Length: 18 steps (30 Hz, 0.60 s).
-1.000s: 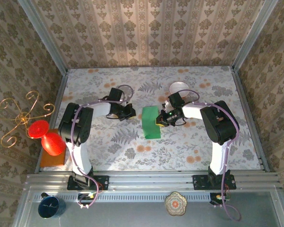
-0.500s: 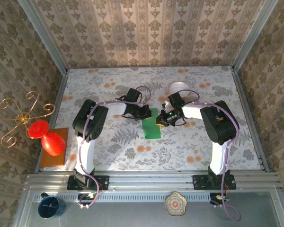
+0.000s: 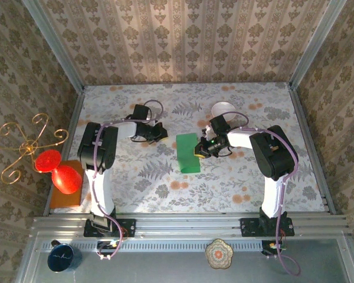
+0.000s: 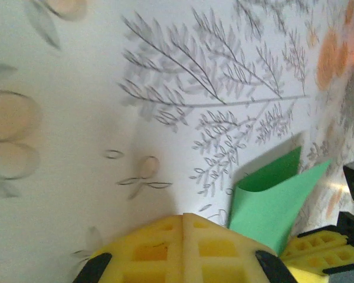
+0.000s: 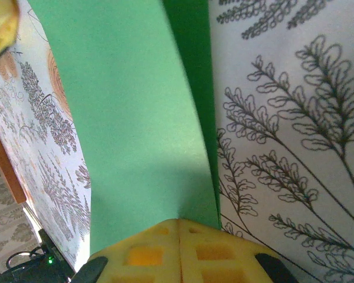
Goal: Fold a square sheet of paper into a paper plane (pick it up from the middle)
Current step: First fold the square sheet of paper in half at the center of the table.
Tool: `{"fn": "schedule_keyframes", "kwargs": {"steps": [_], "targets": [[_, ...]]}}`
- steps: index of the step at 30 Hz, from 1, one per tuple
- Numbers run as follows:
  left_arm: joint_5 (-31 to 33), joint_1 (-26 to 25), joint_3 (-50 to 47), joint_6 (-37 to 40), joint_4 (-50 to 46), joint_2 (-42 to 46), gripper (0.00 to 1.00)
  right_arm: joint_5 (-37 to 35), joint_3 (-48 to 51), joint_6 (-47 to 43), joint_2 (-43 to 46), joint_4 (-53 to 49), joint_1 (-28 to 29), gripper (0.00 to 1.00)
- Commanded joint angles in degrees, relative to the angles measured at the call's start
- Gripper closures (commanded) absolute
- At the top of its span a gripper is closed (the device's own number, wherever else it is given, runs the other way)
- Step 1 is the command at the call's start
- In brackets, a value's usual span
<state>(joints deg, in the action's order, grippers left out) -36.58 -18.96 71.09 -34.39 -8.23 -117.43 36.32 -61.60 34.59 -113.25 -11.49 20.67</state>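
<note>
Nearest me, on the metal ledge at 7 o'clock, stood a blue mug (image 3: 63,257), with a small patterned dish (image 3: 219,253) at 5 o'clock between my two bases. Just inside the table's left edge at 8 o'clock an orange flat board (image 3: 64,200) carried a red goblet-shaped piece (image 3: 60,173), and a gold wire stand (image 3: 22,147) stood behind it.

The square sheet of paper (image 3: 187,153) lay at the middle of the floral table (image 3: 147,177), folded over into a narrow green strip, its upper layer bowed up off the lower one (image 5: 130,118).

My right pincer (image 3: 199,148) sat at the strip's 3 o'clock edge, yellow pads pressed together (image 5: 178,242) and clamped on the paper, both layers running in between them. My left wrist camera caught those pads (image 4: 315,253) beside the raised green flap (image 4: 271,206).

My left pincer (image 3: 160,135) was at 10 o'clock from the sheet, apart from it, low over bare cloth, its pads fully together (image 4: 184,236) and holding nothing.

A white bowl (image 3: 223,108) stood farther off, at 1 o'clock from the paper
</note>
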Motion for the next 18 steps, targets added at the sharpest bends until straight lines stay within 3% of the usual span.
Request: {"fn": "schedule_keyframes", "kwargs": {"steps": [1, 9, 18], "targets": [[0.8, -3.5, 0.1, 1.5, -1.3, 5.0, 0.95, -17.1, 4.6, -0.6, -7.1, -8.4, -0.8, 0.91], [0.3, -11.0, 5.2, -2.5, 1.5, -0.9, 0.95, -17.1, 5.0, -0.4, -7.7, -8.1, -1.0, 0.91], [1.3, -8.4, 8.7, -1.0, -0.5, -7.3, 0.95, -17.5, 5.6, -0.3, -7.4, -7.9, -1.3, 0.91]]}}
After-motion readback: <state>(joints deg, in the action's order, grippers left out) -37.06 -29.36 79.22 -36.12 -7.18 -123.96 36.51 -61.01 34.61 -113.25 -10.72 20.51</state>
